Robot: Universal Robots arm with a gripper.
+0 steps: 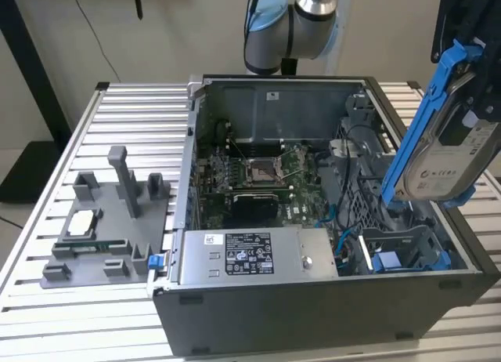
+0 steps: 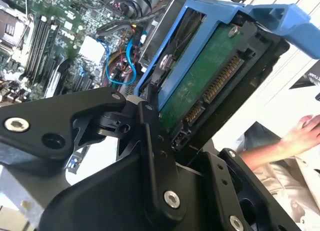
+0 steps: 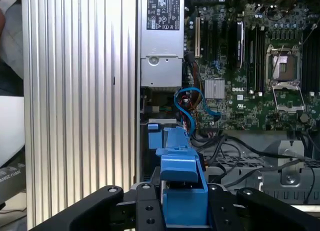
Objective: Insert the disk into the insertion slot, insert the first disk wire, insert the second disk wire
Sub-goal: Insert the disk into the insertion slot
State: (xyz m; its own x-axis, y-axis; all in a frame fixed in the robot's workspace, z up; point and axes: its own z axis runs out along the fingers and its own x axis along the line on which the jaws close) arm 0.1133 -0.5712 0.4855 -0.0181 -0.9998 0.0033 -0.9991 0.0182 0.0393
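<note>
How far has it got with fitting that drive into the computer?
Nothing is finished yet. The gripper holds the disk tilted above the open case, outside the insertion slot. Its connectors are bare, so insertion and both wires are left.

Robotics lab bench is indicated: opened PC chassis (image 1: 313,319) is laid on a slatted aluminium table (image 1: 31,303), a grey parts fixture (image 1: 94,221) is set beside it, a robot arm (image 1: 293,25) is seen behind, against a plain wall
</note>
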